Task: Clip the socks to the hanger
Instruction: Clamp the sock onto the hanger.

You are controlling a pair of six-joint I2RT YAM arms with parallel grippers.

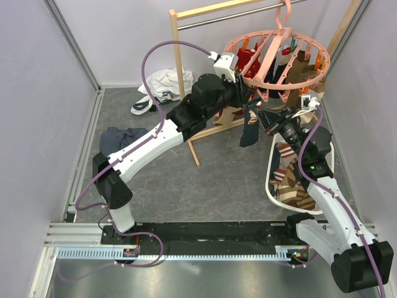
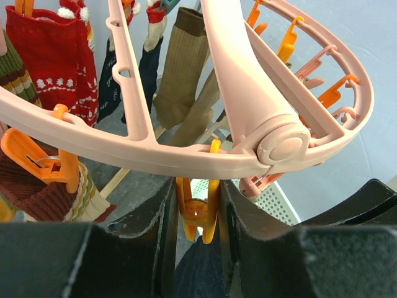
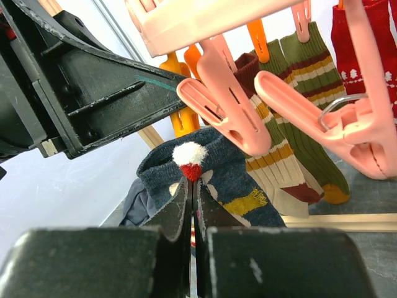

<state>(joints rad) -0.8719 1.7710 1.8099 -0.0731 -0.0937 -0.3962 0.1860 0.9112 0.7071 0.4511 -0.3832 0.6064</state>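
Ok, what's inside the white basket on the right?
Striped socks in brown, tan and cream lie piled in the white basket. The right arm crosses over it and covers much of the pile; what lies under the top socks cannot be seen.

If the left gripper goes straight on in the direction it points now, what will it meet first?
The left gripper has an orange clip between its fingers. Straight beyond that clip, the pink ring of the hanger comes first, probably very near, though the wrist view shows depth poorly.
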